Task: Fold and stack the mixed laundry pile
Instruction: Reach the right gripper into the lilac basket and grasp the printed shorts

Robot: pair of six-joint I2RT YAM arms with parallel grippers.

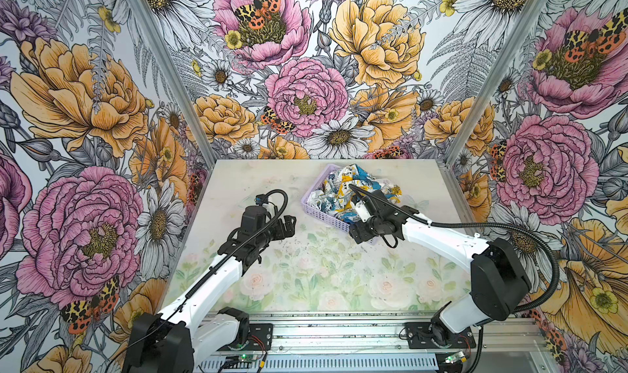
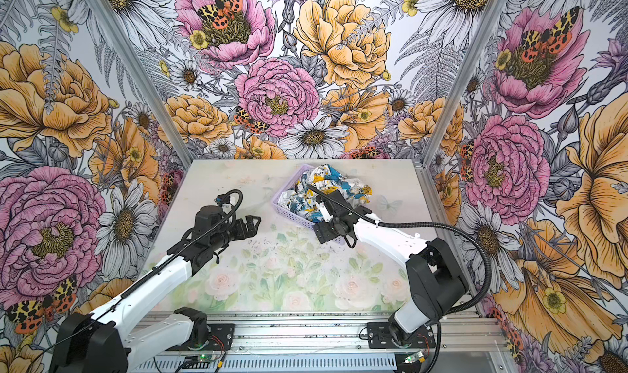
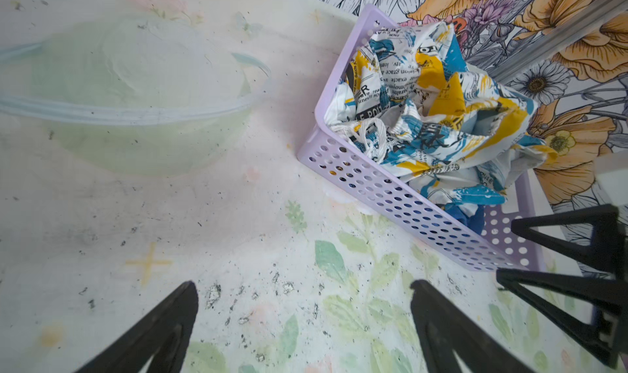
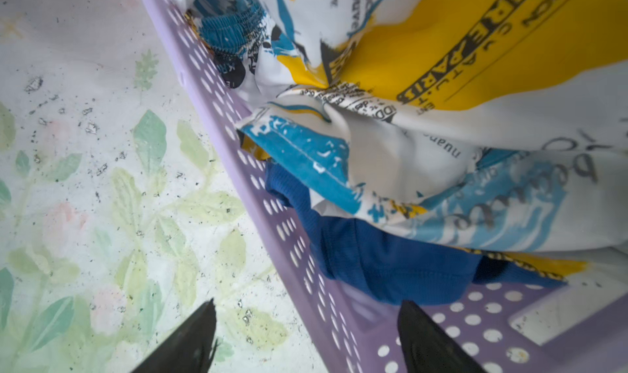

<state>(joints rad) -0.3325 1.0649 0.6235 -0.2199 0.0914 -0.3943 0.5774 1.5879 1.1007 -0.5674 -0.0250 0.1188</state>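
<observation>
Your right pincer [image 4: 307, 308] straddles a basket wall; your left pincer [image 3: 302, 284] hangs to its left.
One finger of the right pincer is outside the basket [image 4: 292, 238], over the table [image 4: 85, 184]; the other is inside it. Just ahead of that inner finger lies the plain T-shirt [image 4: 380, 259], against the wall, with the printed garment [image 4: 424, 133] heaped on it and farther ahead. The basket stands ahead of your left pincer, apart from it.
</observation>
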